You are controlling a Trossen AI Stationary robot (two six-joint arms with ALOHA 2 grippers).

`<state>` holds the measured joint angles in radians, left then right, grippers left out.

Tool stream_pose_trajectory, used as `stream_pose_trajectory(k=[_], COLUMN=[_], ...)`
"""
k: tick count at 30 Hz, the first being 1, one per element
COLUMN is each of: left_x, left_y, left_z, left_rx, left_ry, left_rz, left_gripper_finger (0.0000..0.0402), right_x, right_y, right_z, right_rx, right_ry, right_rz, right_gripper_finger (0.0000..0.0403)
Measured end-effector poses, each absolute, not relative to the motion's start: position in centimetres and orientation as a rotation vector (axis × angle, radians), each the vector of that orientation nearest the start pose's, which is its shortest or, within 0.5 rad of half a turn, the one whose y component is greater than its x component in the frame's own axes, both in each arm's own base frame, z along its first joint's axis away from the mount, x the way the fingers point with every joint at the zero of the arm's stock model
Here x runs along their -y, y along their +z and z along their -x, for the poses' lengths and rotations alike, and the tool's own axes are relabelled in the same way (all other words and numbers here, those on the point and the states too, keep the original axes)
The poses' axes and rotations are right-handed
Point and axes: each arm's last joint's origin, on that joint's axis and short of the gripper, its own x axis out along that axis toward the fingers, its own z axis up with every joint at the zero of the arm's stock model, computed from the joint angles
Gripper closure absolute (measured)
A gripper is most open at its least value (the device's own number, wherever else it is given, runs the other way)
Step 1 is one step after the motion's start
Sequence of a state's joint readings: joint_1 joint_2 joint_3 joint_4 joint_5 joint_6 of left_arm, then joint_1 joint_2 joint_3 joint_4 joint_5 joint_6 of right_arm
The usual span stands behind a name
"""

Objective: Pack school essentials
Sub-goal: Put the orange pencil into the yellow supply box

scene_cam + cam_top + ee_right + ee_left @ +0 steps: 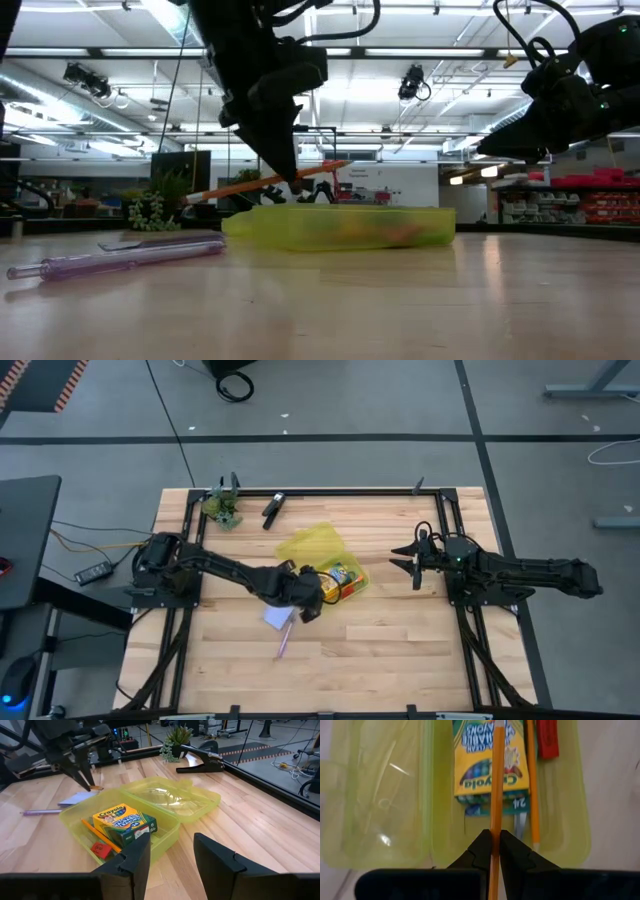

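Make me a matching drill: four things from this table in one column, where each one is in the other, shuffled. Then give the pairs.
Things
1. crayon box
2. orange pencil
3. purple pencil
4. black stapler

Places
A. lying on the bare table, outside the case
B. near the table's far edge, beside the small plant
C. inside the open yellow case, next to the red eraser
D. pinched between the left gripper's fingers, above the case

Pairs: 1-C, 2-D, 3-A, 4-B
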<state>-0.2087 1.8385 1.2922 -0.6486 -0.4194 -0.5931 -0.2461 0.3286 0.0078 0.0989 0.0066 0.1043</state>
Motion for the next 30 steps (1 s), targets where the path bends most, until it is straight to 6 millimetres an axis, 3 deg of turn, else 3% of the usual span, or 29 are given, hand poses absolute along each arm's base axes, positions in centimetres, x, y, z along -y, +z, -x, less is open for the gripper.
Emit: stream_pose_trajectory(k=[30], left_x=[2.8], left_y=[21.4], left_z=[-39.4], left_rx=[-0.733], left_ry=[0.421], left_rz=[0.071], left_gripper_finger=[0.0374], right_x=[2.8], right_y=[14.7], right_z=[-11.2], right_rx=[-0.207], right_ry=[-0.263], right_rz=[-0.130], right_gripper_finger=[0.0246])
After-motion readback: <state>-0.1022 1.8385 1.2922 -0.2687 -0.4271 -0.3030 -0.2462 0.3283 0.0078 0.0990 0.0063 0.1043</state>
